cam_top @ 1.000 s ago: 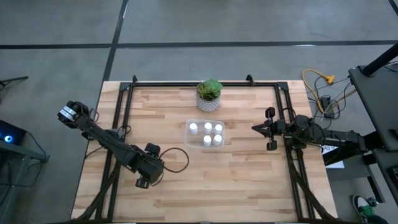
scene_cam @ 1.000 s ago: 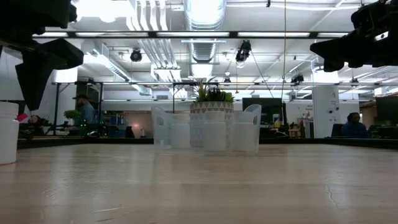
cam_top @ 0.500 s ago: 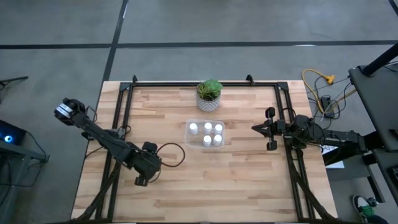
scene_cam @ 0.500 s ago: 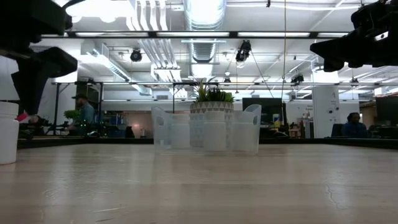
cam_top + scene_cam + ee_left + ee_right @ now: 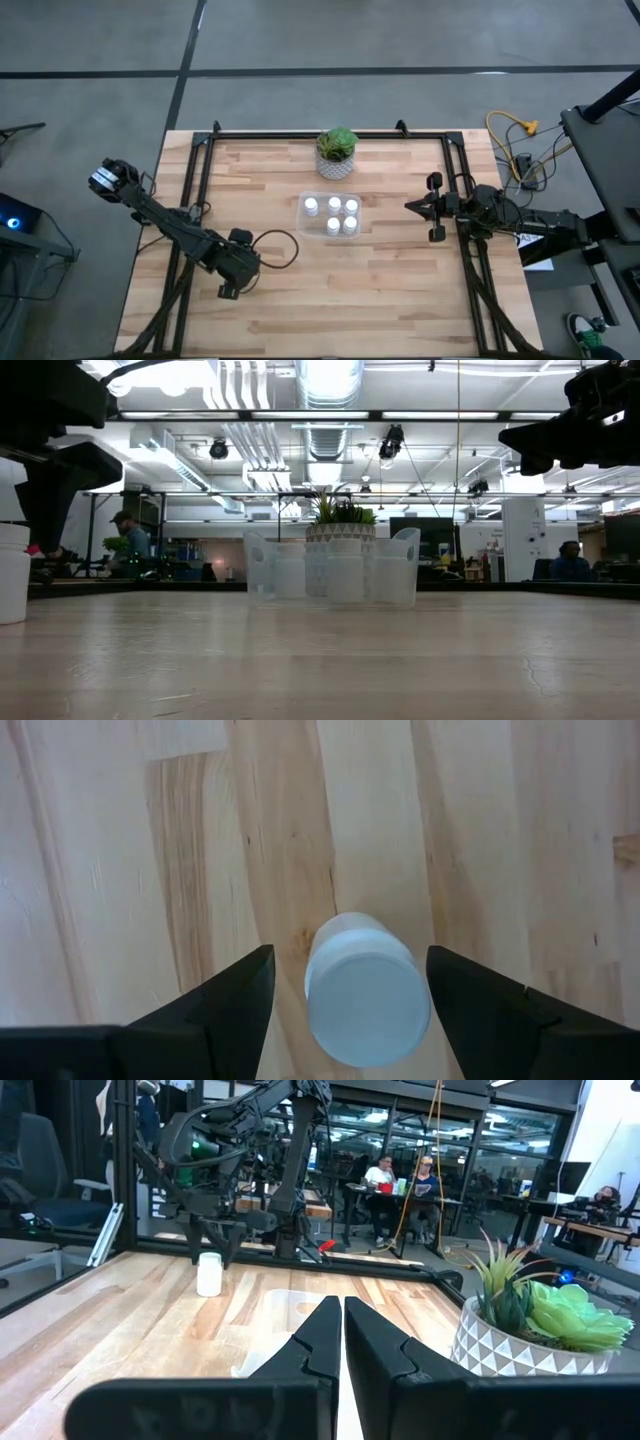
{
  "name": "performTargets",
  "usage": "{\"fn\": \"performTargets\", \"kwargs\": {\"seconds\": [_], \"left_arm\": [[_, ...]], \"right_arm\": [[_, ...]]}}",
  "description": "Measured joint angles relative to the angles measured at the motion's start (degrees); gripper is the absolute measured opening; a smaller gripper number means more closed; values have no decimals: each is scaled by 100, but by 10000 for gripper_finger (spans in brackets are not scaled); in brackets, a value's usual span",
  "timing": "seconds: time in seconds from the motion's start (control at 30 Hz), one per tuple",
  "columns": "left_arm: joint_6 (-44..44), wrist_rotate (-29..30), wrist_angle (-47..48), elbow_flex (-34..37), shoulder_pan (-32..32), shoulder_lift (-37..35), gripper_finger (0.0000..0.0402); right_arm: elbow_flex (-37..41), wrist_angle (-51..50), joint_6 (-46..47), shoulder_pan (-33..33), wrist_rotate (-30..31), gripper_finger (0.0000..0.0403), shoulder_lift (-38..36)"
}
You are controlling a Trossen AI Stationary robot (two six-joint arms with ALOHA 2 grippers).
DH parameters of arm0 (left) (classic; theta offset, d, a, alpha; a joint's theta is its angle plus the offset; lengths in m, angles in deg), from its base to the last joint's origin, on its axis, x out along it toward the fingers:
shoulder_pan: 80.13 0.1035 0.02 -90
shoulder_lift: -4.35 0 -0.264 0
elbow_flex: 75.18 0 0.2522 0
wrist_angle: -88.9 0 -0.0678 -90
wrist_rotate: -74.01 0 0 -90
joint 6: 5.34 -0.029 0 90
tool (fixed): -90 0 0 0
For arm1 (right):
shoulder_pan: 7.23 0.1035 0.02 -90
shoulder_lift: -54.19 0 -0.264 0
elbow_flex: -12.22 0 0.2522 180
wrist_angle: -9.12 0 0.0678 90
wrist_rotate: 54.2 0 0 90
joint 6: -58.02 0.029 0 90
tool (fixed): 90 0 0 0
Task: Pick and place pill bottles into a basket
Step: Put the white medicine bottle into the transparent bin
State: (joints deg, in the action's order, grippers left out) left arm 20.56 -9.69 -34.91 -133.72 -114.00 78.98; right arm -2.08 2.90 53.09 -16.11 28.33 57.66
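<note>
One white pill bottle [image 5: 367, 992] stands upright on its base on the wooden table, near the left edge; it also shows in the low view [image 5: 12, 575] and the right wrist view [image 5: 209, 1273]. My left gripper [image 5: 350, 960] is open above it, pointing down, one finger on each side of the cap, with gaps between fingers and bottle; in the high view [image 5: 232, 280] it hides the bottle. The clear tray [image 5: 303, 215] sits mid-table with several white bottles [image 5: 334, 205] standing in it. My right gripper [image 5: 412, 207] is shut and empty, level, right of the tray.
A white pot with a green plant [image 5: 337, 152] stands just beyond the tray's far side. Black frame rails [image 5: 195, 190] run along the table's left, right and far sides. People sit in the room beyond the table [image 5: 385, 1175].
My left gripper has shifted a little toward the table's left edge, staying over the lone bottle. The bottle and the tray have not moved.
</note>
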Motion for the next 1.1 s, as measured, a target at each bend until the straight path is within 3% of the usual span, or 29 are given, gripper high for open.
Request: {"fn": "performTargets", "kwargs": {"seconds": [0.2, 0.4, 0.83, 1.1], "left_arm": [[76, -46, 4, 2, 0, 0, 228], [75, -83, 4, 2, 0, 0, 141], [-851, 170, -32, -223, 230, 0, 141], [-2312, 199, -304, -707, 949, 77, 141]], "right_arm": [[1, 0, 0, 0, 0, 9, 2], [-1, 0, 0, 0, 0, 9, 2], [1, 1, 0, 0, 0, 9, 0], [1, 2, 0, 0, 0, 9, 0]]}}
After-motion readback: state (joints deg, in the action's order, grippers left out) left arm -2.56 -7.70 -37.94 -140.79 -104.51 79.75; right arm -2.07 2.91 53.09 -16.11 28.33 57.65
